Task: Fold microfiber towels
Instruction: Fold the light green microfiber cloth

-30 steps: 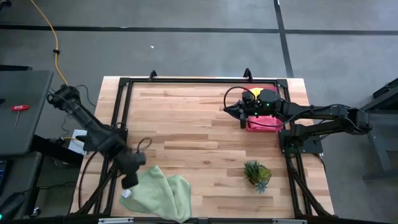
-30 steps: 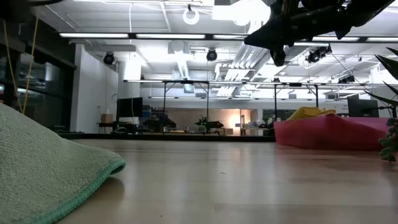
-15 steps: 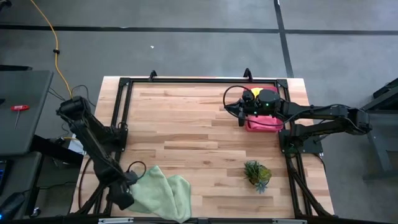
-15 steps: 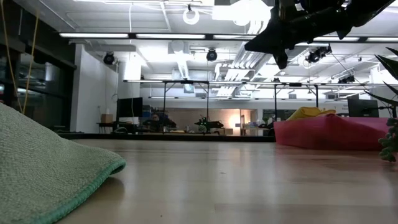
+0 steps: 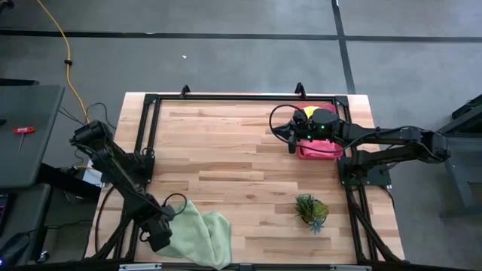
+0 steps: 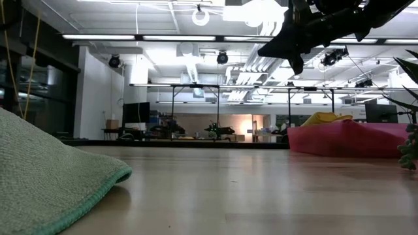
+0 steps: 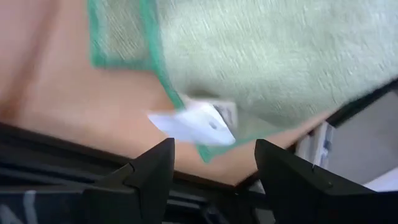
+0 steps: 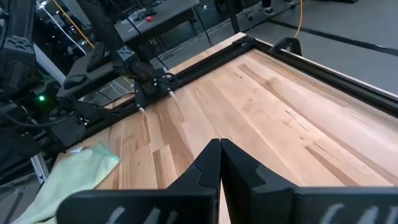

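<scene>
The left gripper (image 5: 157, 235) hangs at the table's (image 5: 226, 150) near-left corner, fingers (image 7: 152, 171) partly open and holding nothing, just over the edge of a pale green towel (image 5: 197, 237). That towel lies crumpled and partly doubled over, fuzzy, teal-stitched at the hem, with a white tag (image 7: 193, 121) showing. It reaches the table's near edge. The middle of the table is bare wood, bounded by a black frame (image 5: 226, 98). One plant (image 5: 311, 211) stands near right. The right gripper (image 5: 291, 138) hovers at the far right, fingers pressed together, empty, beside one pink tray (image 5: 316, 148) with yellow cloth (image 5: 305, 111) inside.
</scene>
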You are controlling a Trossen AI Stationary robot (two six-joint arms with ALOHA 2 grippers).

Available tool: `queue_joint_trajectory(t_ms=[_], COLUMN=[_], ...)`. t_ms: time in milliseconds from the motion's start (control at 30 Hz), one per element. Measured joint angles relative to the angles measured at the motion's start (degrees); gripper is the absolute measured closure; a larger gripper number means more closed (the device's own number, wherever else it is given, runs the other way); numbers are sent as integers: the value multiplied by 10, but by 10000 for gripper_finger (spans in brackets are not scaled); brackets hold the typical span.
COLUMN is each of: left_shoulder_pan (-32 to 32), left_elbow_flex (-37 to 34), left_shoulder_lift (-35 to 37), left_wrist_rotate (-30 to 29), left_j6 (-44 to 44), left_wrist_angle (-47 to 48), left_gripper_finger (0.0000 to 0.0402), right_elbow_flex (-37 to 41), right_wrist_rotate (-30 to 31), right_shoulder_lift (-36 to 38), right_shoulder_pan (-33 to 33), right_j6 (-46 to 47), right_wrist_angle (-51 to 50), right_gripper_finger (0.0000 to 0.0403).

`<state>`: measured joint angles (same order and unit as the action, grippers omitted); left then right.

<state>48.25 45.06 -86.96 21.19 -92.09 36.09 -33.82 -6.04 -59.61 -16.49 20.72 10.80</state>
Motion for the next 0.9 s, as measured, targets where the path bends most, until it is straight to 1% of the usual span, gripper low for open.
queue_joint_trajectory(t_ms=[67, 133, 300, 400, 467, 533, 700, 900], left_shoulder_pan=[-8, -10, 12, 27, 33, 38, 41, 57], left_elbow_flex=[0, 1, 14, 14, 15, 15, 34, 68], left_shoulder_lift=[0, 0, -3, -16, -34, -52, -92, -133], left_wrist_rotate=[0, 3, 6, 22, 39, 45, 37, 38], left_j6=[26, 31, 9, -8, 2, 11, 35, 16], left_wrist_angle=[8, 7, 6, -1, -13, -14, 1, -14], left_gripper_finger=[190, 190, 190, 190, 190, 190, 190, 190], right_elbow_flex=[0, 0, 0, 0, 0, 0, 0, 0], right_wrist_rotate=[0, 0, 0, 5, 16, 28, 31, 31], right_shoulder_lift=[0, 0, 0, 0, 0, 0, 0, 0], right_shoulder_pan=[0, 0, 0, 0, 0, -1, -1, -1], right_j6=[0, 2, 0, -1, 0, 1, 2, -1], right_wrist_angle=[-2, -4, -14, -19, -24, -27, -31, -39], right_gripper_finger=[402, 402, 402, 402, 402, 402, 402, 402])
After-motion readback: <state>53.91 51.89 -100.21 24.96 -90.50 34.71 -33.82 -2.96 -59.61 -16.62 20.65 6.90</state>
